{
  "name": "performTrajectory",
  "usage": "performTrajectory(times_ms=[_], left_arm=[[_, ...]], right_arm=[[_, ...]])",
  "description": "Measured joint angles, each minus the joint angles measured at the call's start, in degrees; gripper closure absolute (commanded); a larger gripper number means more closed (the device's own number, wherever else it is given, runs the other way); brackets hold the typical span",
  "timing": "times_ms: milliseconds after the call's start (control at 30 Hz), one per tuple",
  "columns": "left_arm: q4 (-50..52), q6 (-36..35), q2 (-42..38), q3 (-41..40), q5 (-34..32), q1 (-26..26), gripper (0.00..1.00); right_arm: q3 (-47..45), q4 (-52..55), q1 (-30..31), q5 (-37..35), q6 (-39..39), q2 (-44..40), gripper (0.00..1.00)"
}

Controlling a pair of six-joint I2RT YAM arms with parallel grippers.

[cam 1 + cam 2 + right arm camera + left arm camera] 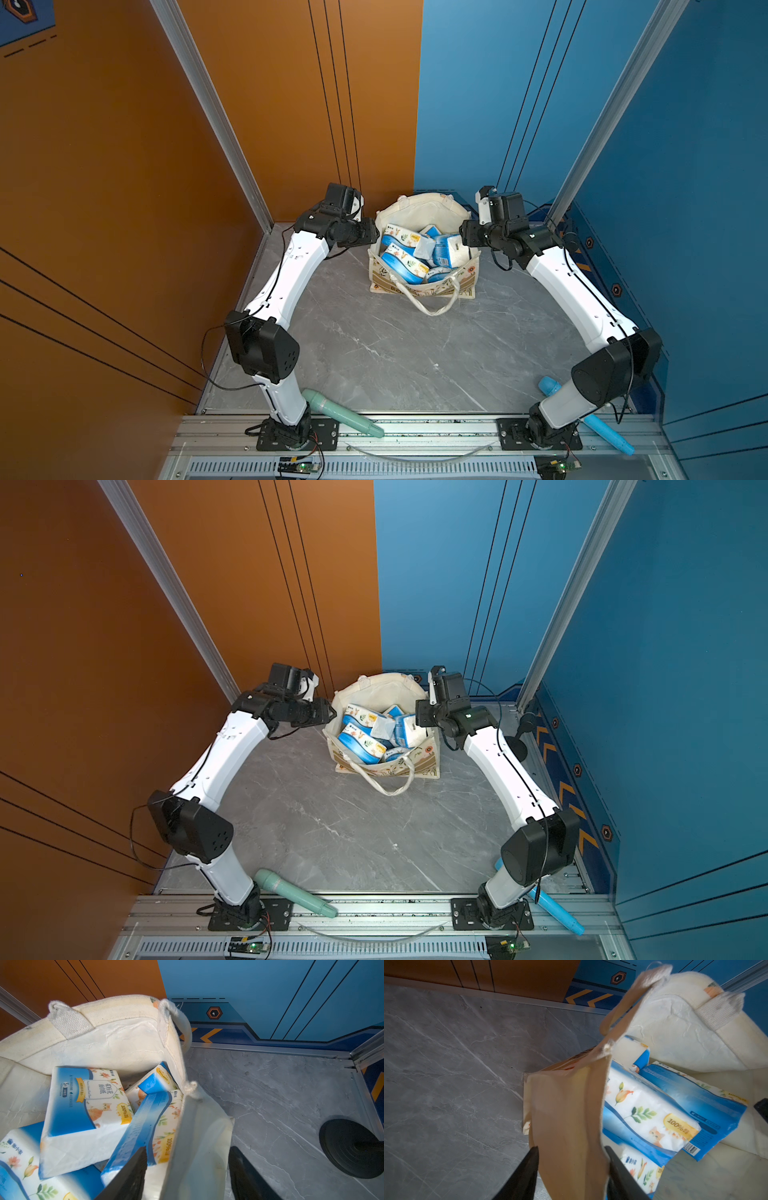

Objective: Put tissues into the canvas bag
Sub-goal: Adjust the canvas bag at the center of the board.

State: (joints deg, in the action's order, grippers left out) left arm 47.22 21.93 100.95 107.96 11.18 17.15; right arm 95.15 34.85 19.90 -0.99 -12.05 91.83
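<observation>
cream canvas tote bag (417, 212) upright on grey marble bench (395, 353), mouth agape | blue-white floral plastic tissue packs (405, 254) jumbled inside | left tool (572, 1152), right tool (187, 1152): jaws apart, astride bag walls

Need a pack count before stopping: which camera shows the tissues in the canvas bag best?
A top view: it looks down into the open canvas bag and shows the tissues as one pile. The right wrist view shows several close up but cropped; the left wrist view shows fewer, partly behind the bag's wall.
</observation>
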Motion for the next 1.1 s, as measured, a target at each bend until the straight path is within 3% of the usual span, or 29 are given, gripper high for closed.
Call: performTrajectory(times_ms=[333, 633, 833, 1100], left_arm=[[-1.62, -0.04, -0.68, 0.11, 0.0, -0.66, 0.49], [-6.4, -0.04, -5.9, -3.28, -0.07, -2.64, 0.49], [-10.51, -0.87, -10.64, -9.35, -0.28, -4.94, 0.49], [-19.74, -1.9, -22.77, -25.27, -1.88, -11.98, 0.51]], right_arm=[[-0.04, -1.27, -0.55, 2.56, -0.44, -0.52, 0.28], [-2.58, -5.9, -1.66, 5.11, -1.75, -5.16, 0.21], [-9.22, -11.17, -4.22, 7.76, -3.54, -11.58, 0.18], [-20.55, -14.78, -13.38, 8.39, -6.25, -27.23, 0.1]])
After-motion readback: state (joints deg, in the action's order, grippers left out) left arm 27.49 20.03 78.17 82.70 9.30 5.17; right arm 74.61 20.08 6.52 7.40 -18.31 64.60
